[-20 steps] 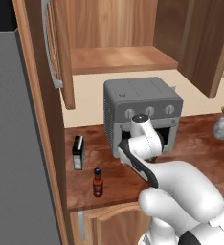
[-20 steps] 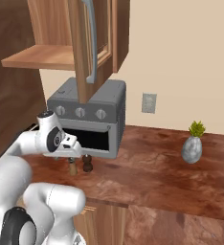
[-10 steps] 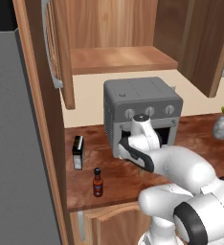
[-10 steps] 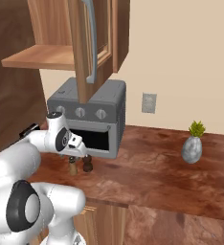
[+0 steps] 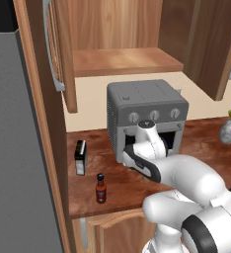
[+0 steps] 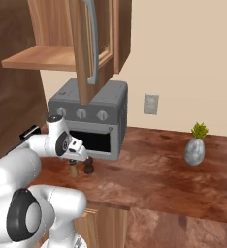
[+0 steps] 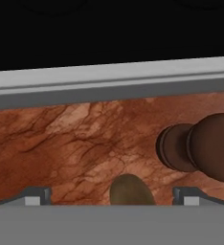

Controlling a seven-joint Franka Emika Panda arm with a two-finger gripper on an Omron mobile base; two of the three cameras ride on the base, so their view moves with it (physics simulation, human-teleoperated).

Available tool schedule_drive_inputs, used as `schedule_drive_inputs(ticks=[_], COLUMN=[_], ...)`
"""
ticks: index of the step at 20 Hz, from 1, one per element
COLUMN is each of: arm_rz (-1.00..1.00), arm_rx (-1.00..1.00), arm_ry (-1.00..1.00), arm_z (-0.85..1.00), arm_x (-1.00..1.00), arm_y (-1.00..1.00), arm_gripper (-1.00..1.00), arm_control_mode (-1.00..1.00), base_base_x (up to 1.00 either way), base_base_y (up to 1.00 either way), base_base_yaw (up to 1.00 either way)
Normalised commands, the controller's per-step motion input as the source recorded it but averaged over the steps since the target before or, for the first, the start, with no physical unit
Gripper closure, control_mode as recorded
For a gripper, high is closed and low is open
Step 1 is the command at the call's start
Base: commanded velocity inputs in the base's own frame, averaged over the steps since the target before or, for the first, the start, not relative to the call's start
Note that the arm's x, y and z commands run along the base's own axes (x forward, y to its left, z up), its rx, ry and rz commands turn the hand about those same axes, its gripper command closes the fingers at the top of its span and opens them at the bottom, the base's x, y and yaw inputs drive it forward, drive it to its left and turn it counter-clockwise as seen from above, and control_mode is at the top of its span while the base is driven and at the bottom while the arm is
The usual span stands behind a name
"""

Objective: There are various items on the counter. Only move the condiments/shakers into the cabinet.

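- The arm reached low in front of the grey toaster oven (image 5: 146, 114), its claw (image 7: 112, 197) directed down at the reddish-brown table (image 5: 112, 185).
- In the hand view the claw's two finger tips (image 7: 37, 195) stood spread wide, one at each side, with nothing pinched between them.
- The rounded body of the tan shaker (image 7: 129, 190) lay between the spread tips, close to the camera; whether the tips touched it could not be told.
- The dark brown pepper mill (image 7: 200, 146) stood just beside the shaker, outside the right-hand tip in the hand view.
- In the right base view the shaker (image 6: 73, 169) and the mill (image 6: 89, 166) stood side by side on the table, just in front of the oven and under the hand.
- The red sauce bottle (image 5: 101, 188) with its black cap stood upright near the table's front edge, well apart from the other two condiments.
- The black-and-white box (image 5: 80, 156) stood behind the bottle, nearer the wall.
- The upper cabinet (image 5: 122, 62) hung open above the oven, its wooden shelf bare and its doors swung outward.
- A small grey vase with a green plant (image 6: 195, 149) stood on the table well to the right of the oven.
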Motion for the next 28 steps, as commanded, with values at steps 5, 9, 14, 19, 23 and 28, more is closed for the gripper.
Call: schedule_drive_inputs(ticks=[5, 9, 14, 19, 23, 28], arm_rz=[0.0, 0.0, 0.0, 0.0, 0.0, 0.0], arm_rx=[0.0, 0.0, 0.0, 0.0, 0.0, 0.0], arm_ry=[0.0, 0.0, 0.0, -0.02, -0.04, -0.03], arm_z=[0.0, 0.0, 0.0, 0.0, 0.0, -0.01], arm_x=[0.0, 0.0, 0.0, -0.05, -0.01, -0.13], arm_y=[-0.13, -0.02, -0.01, 0.0, 0.0, 0.0], arm_gripper=[-1.0, -1.0, -1.0, -1.0, -1.0, -1.0], arm_control_mode=[-1.0, -1.0, -1.0, -1.0, -1.0, -1.0], base_base_x=[0.0, 0.0, 0.0, 0.0, 0.0, 0.0], base_base_y=[0.0, 0.0, 0.0, 0.0, 0.0, 0.0], base_base_yaw=[0.0, 0.0, 0.0, 0.0, 0.0, 0.0])
